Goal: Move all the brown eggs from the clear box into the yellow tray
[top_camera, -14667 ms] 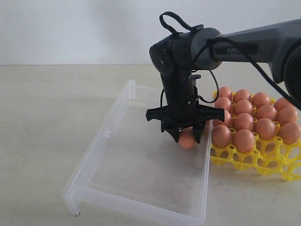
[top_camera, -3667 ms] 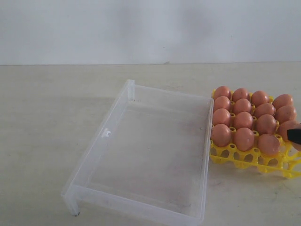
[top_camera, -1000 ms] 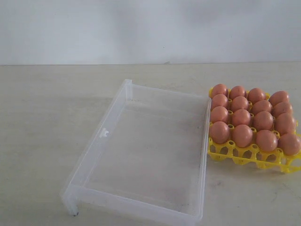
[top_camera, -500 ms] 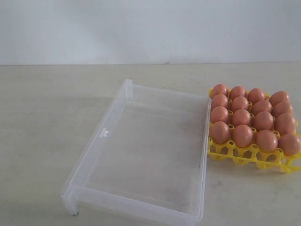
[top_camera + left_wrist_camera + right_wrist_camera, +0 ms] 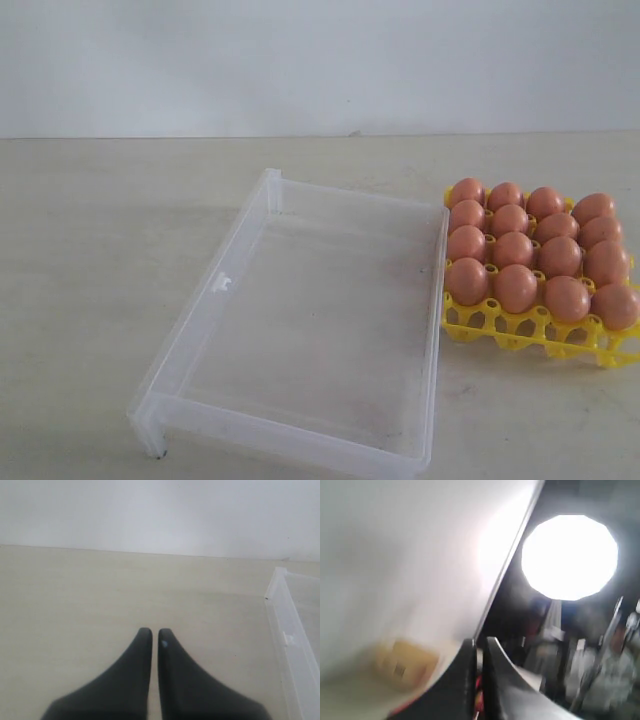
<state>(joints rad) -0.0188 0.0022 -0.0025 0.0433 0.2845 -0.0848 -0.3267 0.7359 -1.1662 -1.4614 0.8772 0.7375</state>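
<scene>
Clear box (image 5: 300, 330) lies on the pale table (image 5: 100, 250), its tab wall on the far side from the tray. Yellow tray (image 5: 530, 335) sits just beside the box's other long wall; contact cannot be told. Sixteen brown eggs (image 5: 513, 249) are seated in tray cells, four rows of four.

Left gripper (image 5: 151, 632): clenched, fingers nearly meeting, nothing between them, over bare table off the box's tab wall. Right gripper (image 5: 479, 645): clenched, nothing held; blurred view faces a bright round lamp (image 5: 569, 556); position relative to the box cannot be told.
</scene>
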